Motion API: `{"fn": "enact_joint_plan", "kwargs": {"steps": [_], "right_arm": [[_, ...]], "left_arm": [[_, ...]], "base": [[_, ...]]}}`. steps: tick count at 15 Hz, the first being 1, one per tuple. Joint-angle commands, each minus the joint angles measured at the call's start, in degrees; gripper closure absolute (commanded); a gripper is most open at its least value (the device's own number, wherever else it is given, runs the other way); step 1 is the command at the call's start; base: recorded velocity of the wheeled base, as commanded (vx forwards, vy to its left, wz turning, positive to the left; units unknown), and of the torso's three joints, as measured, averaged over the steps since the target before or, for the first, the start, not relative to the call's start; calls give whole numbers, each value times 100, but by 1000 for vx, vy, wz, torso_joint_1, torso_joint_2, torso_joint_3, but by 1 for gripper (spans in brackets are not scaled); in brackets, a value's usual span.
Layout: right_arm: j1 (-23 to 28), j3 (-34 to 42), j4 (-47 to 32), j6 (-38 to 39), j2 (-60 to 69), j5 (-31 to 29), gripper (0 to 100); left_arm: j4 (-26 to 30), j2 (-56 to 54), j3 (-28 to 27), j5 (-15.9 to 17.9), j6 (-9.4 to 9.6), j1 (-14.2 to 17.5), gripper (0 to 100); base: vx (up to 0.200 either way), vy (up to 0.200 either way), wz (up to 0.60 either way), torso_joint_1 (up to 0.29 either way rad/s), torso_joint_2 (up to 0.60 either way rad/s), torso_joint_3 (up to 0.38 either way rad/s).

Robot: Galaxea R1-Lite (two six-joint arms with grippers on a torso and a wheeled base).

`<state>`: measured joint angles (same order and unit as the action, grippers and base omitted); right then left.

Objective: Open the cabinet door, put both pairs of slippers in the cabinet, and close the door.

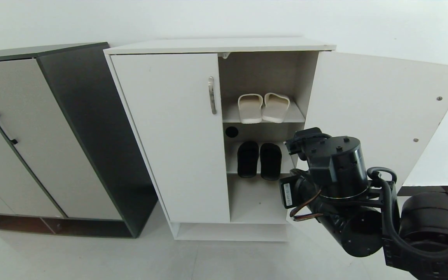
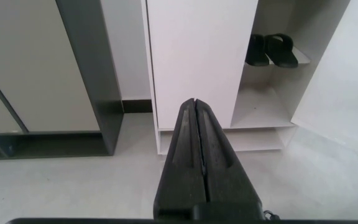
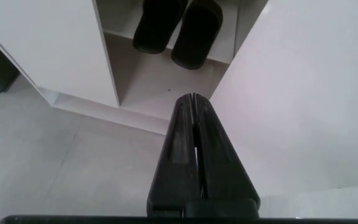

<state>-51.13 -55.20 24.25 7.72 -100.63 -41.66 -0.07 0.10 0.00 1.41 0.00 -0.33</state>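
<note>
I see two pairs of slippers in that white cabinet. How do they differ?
The cream slippers are pale; the black slippers are dark. The cream slippers sit on the upper shelf, the black slippers on the middle shelf just below. Both pairs lie side by side in the white cabinet's open right half.

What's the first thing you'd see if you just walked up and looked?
The white cabinet stands with its right door swung wide open. Inside, white slippers sit on the upper shelf and black slippers on the middle shelf. The right tool, shut, hangs close by the open door.
</note>
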Motion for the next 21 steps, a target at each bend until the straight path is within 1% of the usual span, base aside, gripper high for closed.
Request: {"fn": "enact_joint_plan", "kwargs": {"steps": [1, 8, 9, 12, 16, 21], "right_arm": [[-3, 0, 1, 2, -9, 0, 100], [6, 0, -8, 2, -18, 0, 100], [6, 0, -8, 2, -18, 0, 100], [6, 0, -8, 2, -18, 0, 100], [6, 0, -8, -7, -18, 0, 100], [15, 0, -8, -7, -35, 0, 100]], "left_arm": [[-1, 8, 0, -1, 0, -2, 100], [-1, 8, 0, -1, -9, -2, 100], [-1, 8, 0, -1, 0, 7, 100], [-1, 8, 0, -1, 0, 7, 100], [-1, 8, 0, -1, 0, -2, 100], [-1, 8, 0, -1, -9, 7, 100]], "base": [[0, 0, 0, 0, 0, 0], [0, 0, 0, 0, 0, 0], [0, 0, 0, 2, -183, -193], [0, 0, 0, 23, -202, -326], [0, 0, 0, 55, -529, -355], [0, 0, 0, 133, -466, -338]]}}
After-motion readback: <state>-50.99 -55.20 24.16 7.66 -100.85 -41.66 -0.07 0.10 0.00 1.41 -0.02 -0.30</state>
